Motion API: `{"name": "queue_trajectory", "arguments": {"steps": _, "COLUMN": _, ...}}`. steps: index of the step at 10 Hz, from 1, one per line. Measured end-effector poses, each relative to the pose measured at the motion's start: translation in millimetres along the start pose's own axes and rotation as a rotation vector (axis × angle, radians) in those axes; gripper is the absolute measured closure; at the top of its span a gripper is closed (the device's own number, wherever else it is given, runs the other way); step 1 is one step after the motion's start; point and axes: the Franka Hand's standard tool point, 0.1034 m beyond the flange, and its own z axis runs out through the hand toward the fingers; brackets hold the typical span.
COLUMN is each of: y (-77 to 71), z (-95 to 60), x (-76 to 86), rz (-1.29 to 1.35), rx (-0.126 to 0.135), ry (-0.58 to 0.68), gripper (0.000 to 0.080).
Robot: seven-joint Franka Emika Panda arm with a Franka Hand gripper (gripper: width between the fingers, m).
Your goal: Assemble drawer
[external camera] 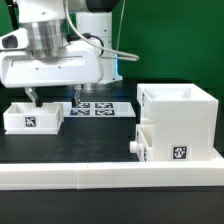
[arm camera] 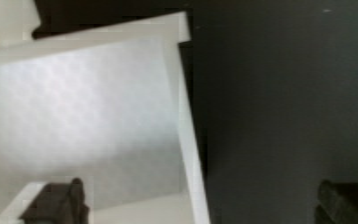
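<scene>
You have the gripper (external camera: 54, 96) hanging just above the loose tray (external camera: 36, 112) at the exterior view's left. Its jaws are spread wide and hold nothing. In the wrist view the dark fingertips (arm camera: 55, 201) stand well apart, one over the tray's white surface (arm camera: 87, 120), the other over the black table (arm camera: 282, 100), with the tray's edge between them. The shell (external camera: 185, 120) stands upright at the exterior view's right, well apart from the gripper. The second tray (external camera: 146, 138) sits low against the shell's side, knob (external camera: 133, 147) outward — you cannot tell how far in it is. The marker board (external camera: 100, 107) lies flat between tray and shell, and the border wall (external camera: 60, 178) runs along the front.
</scene>
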Motion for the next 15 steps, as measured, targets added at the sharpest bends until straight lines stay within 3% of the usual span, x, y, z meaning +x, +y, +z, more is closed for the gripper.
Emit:
{"name": "queue_trajectory", "arguments": {"steps": 3, "y": -6.5, "z": 20.0, "x": -6.6, "rz": -0.024, "rx": -0.015, "ry": 0.037, "gripper": 0.0151}}
{"name": "queue_trajectory", "arguments": {"steps": 6, "y": 6.9, "z": 33.9, "x": -10.0, "rz": -0.055, "rx": -0.029, "ry": 0.053, "gripper": 0.0151}}
{"name": "queue_trajectory", "arguments": {"steps": 9, "y": -3.2, "z": 36.2, "x": -12.2, "rz": -0.089, "rx": -0.029, "ry": 0.048, "gripper": 0.0151}}
{"name": "queue_trajectory", "arguments": {"steps": 15, "y": -3.6, "z": 36.2, "x": -11.6, "rz": -0.128, "rx": -0.025, "ry": 0.036, "gripper": 0.0151}}
